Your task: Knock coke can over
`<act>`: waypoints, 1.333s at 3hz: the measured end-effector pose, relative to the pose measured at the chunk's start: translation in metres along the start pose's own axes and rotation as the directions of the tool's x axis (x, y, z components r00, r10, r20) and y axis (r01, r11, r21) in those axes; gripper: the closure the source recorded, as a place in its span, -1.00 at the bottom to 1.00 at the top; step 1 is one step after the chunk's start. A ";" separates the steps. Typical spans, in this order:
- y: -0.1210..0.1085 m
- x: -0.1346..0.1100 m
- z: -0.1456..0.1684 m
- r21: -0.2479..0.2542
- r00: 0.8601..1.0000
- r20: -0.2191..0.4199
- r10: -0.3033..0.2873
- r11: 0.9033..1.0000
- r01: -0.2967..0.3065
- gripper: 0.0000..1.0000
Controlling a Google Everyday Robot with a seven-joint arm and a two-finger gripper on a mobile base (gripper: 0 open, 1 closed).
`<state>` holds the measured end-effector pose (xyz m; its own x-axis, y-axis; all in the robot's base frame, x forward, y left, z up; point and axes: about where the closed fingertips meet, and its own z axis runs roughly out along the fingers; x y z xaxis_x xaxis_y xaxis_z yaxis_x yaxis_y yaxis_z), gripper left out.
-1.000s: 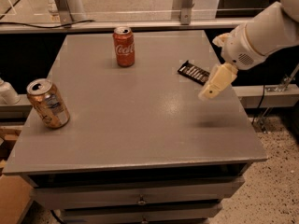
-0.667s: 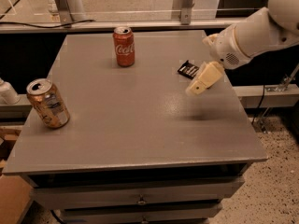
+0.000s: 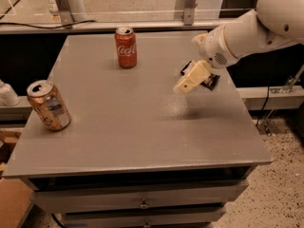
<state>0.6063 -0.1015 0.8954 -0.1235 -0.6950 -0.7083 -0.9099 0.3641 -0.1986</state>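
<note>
the grey surface (image 3: 142, 137) carries everything. the fingers (image 3: 187, 82) hang low over its right half, spread wide open and empty. the coke can (image 3: 126, 48) stands upright well beyond them toward the far-left edge, untouched. a gold-tan can (image 3: 48, 105) stands well apart at the near left. a dark packet (image 3: 211, 82) just behind them is half hidden — i cannot tell what it is.

The white arm (image 3: 251, 30) reaches in from the far right, wrist (image 3: 216, 51) bent downward, with the tan gripper (image 3: 182, 87) angled down and left, right of centre.
</note>
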 end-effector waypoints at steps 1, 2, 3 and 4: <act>0.001 -0.001 -0.001 -0.002 1.000 0.022 0.007 1.000 -0.007 -1.00; -0.005 -0.014 0.015 0.013 0.996 0.087 0.024 1.000 -0.025 -1.00; -0.022 -0.031 0.039 0.039 0.984 0.166 0.061 0.997 -0.068 -1.00; -0.036 -0.045 0.063 0.042 0.969 0.234 0.082 0.995 -0.095 -1.00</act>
<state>0.6699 -0.0445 0.8915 -0.1020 -0.4985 -0.8609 -0.8768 0.4538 -0.1589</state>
